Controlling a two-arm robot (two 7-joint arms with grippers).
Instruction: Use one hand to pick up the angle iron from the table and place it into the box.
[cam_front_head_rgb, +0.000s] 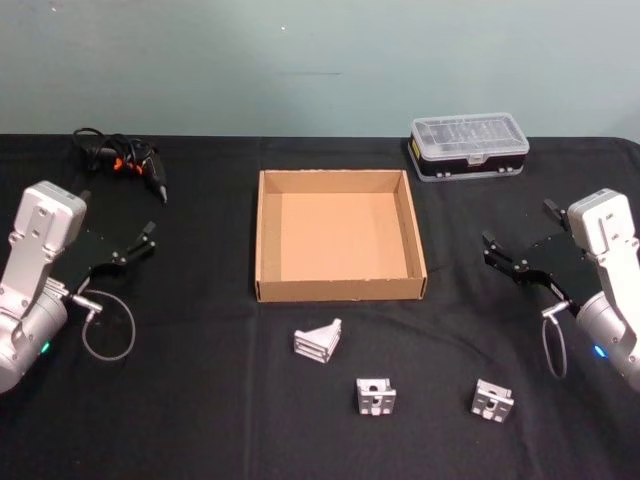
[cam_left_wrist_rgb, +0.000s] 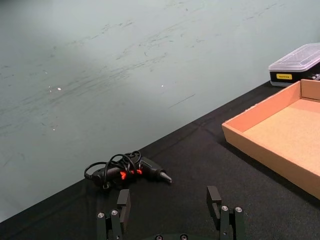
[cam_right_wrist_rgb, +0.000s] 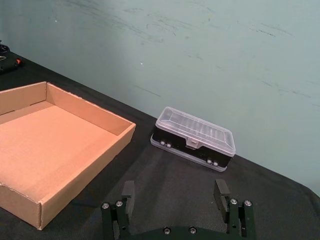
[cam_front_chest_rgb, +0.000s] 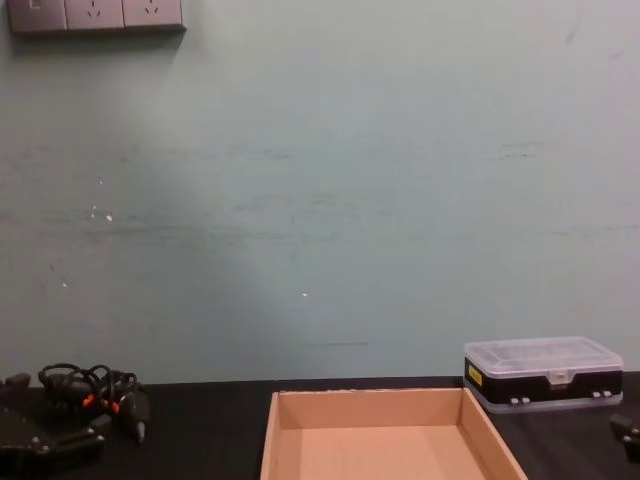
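Note:
Three silver angle irons lie on the black table (cam_front_head_rgb: 200, 400) in front of the box: one (cam_front_head_rgb: 318, 341) nearest it, one (cam_front_head_rgb: 376, 396) further forward, one (cam_front_head_rgb: 492, 400) to the right. The tan cardboard box (cam_front_head_rgb: 340, 289) sits open and empty at the centre; its wall also shows as box (cam_left_wrist_rgb: 260, 145), box (cam_right_wrist_rgb: 90, 167) and box (cam_front_chest_rgb: 370, 410). My left gripper (cam_front_head_rgb: 142, 240) hovers open at the left, well away from the irons, as left gripper (cam_left_wrist_rgb: 169, 200). My right gripper (cam_front_head_rgb: 517, 228) hovers open at the right, holding nothing, as right gripper (cam_right_wrist_rgb: 174, 190).
A clear-lidded plastic case (cam_front_head_rgb: 468, 146) with a black base stands at the back right, beyond the box. A black cable bundle with red marks (cam_front_head_rgb: 125, 158) lies at the back left. The wall rises just behind the table's far edge.

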